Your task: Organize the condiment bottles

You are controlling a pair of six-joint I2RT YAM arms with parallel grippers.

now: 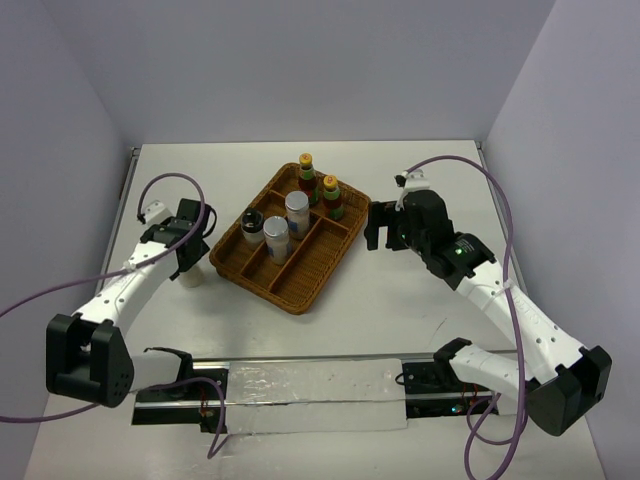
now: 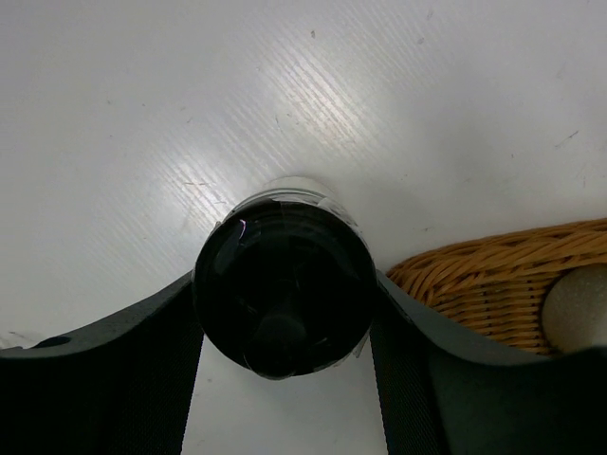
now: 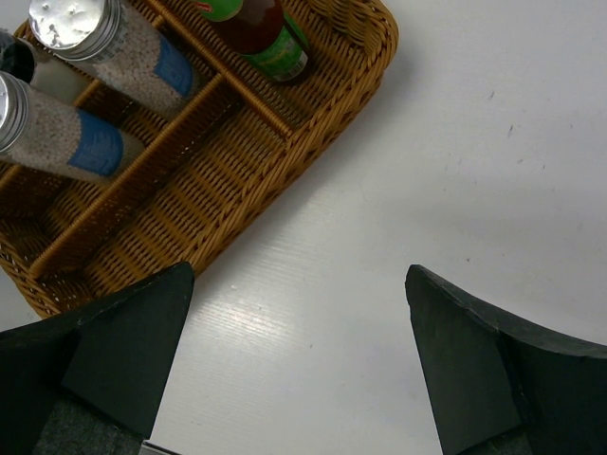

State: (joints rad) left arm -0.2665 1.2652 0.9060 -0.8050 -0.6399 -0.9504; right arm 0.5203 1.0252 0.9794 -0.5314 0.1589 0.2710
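The left pincer (image 2: 285, 301) has its fingers pressed against both sides of the black cap of a cream bottle (image 2: 282, 270). The bottle is being lifted off the table (image 2: 142, 114), and the wicker tray (image 2: 493, 275) lies just to the pincer's right. The right pincer (image 3: 299, 273) gapes wide and holds nothing, with the tray's corner just ahead to its left.

Five bottles sit in the tray: two red sauce bottles (image 1: 306, 170), two shakers (image 1: 297, 205) and one black-capped bottle (image 1: 250, 222). By my reckoning, only the gripped one remains to be placed. The shakers' blue labels and a sauce bottle's green label show no legible writing.

Cream bottle (image 1: 193, 279), mostly hidden under the left jaws.
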